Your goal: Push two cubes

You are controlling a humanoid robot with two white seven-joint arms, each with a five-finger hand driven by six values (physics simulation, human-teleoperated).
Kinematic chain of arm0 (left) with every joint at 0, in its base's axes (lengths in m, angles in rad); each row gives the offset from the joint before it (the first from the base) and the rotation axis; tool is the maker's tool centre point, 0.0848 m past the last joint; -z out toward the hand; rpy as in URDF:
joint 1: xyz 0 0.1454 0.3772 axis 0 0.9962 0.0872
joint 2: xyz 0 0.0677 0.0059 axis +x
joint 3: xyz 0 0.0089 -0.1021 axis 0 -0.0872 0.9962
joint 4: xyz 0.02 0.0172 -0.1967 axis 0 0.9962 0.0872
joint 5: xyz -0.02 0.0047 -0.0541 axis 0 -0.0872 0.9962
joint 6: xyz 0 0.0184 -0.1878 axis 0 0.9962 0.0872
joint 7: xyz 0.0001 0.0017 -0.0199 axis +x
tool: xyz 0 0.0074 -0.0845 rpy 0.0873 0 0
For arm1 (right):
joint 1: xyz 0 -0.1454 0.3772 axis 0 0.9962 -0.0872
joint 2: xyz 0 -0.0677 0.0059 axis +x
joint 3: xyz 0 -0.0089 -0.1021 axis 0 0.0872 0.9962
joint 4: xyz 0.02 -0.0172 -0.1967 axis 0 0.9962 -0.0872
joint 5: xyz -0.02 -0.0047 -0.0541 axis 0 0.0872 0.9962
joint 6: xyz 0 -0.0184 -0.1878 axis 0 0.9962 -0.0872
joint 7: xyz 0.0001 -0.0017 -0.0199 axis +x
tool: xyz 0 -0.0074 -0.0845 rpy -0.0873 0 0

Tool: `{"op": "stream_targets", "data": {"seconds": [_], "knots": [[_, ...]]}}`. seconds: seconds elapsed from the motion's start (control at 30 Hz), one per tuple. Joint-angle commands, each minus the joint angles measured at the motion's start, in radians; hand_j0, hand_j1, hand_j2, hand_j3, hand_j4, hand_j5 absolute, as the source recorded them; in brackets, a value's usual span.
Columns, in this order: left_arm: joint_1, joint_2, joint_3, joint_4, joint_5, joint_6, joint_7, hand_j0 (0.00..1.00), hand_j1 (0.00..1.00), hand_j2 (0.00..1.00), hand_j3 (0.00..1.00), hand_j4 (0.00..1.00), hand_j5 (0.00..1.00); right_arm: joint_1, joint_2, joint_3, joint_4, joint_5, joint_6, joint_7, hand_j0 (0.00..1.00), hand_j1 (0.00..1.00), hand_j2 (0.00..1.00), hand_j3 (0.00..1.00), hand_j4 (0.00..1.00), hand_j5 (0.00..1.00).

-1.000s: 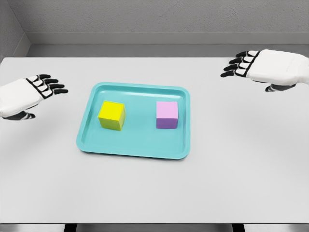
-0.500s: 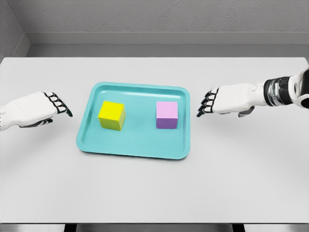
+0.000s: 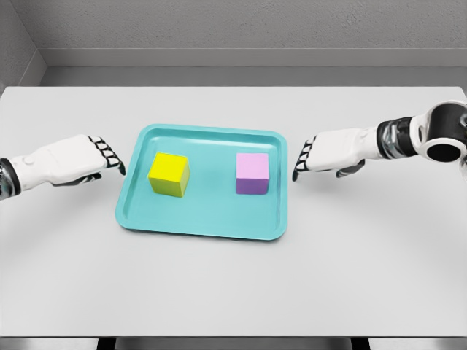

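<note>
Teal tray [image 3: 204, 222] on white table [image 3: 233, 284] holds yellow cube [image 3: 169, 174] left, pink cube [image 3: 253, 173] right, apart. Left hand [image 3: 69, 160] and right hand [image 3: 332, 152] flank tray, fingers relaxed, gripping nothing.

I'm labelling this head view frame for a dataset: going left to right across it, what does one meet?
Left white robot hand → yellow cube → purple cube → right white robot hand. Both cubes sit in the teal tray on the white table.
</note>
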Motion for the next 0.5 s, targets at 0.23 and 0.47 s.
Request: {"op": "stream_targets", "data": {"seconds": [0.23, 0.47], "knots": [[-0.018, -0.040, -0.009, 0.005, 0.005, 0.001, -0.035, 0.62, 0.62, 0.62, 0.62, 0.62, 0.62, -0.003, 0.051, -0.020, 0.058, 0.000, 0.002, 0.000, 0.81, 0.81, 0.81, 0.81, 0.81, 0.81], [-0.028, -0.050, -0.009, 0.004, 0.005, 0.001, -0.037, 0.62, 0.62, 0.62, 0.62, 0.62, 0.62, -0.011, 0.091, -0.020, 0.095, 0.000, 0.002, 0.000, 0.81, 0.81, 0.81, 0.81, 0.81, 0.81]]}}
